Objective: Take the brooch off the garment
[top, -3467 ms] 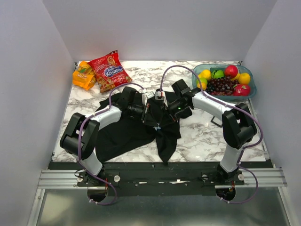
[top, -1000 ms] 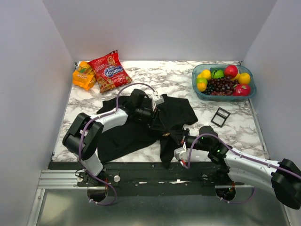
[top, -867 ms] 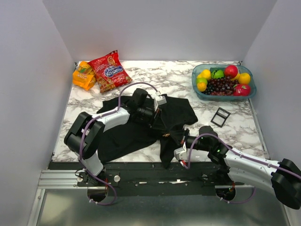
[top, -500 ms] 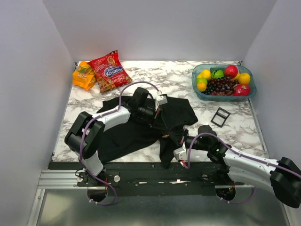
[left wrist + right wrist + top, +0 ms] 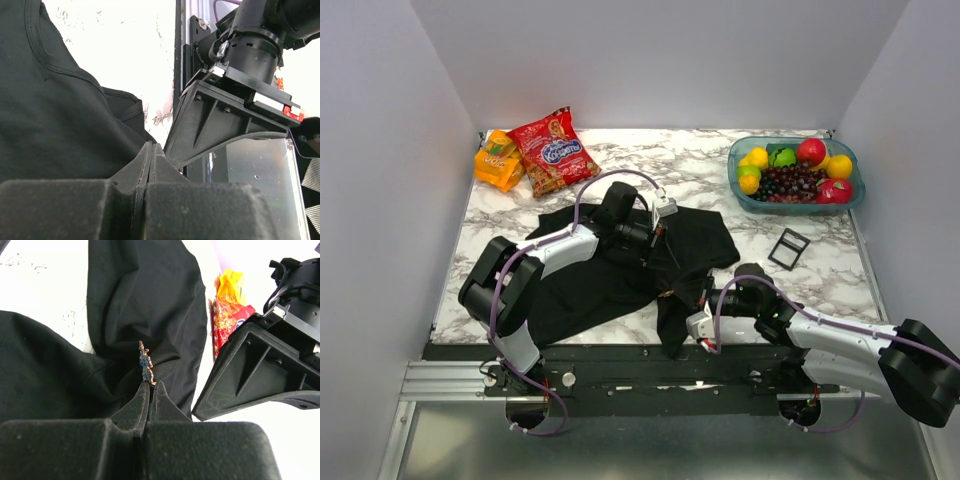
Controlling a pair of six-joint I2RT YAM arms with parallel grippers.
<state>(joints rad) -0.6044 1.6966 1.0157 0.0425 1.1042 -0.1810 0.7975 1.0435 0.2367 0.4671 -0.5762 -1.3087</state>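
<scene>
Tightly closed, the right gripper (image 5: 149, 387) appears to pinch the lower end of the brooch (image 5: 145, 362). In the right wrist view the brooch stands edge-on above the fingertips, a thin glinting sliver against a raised fold of the shirt (image 5: 145, 295). From above, it sits on the shirt's near part, close to the front edge of the bench (image 5: 620, 160). The fold rises to meet it, so it looks not yet free of the cloth.

The left gripper (image 5: 151, 150) also has its jaws pressed together, tips nearly level. Its own camera does not show whether any cloth is caught between them. Seen from above, it is held above the middle of the shirt, behind the brooch.

The step in hand looks like the pull-off itself. Doing it well likely means drawing the brooch slowly and straight back along its own line, towards the right arm's base. So thin a piece could twist or slip between the pads, so the grip needs to be firm. The soft shirt will tend to follow the pull, and the left gripper should anchor it so the fabric tautens rather than travels. If the fold lifts with the brooch, the pin has probably not let go.

A small black tray (image 5: 788, 247) lies well apart on the right.
</scene>
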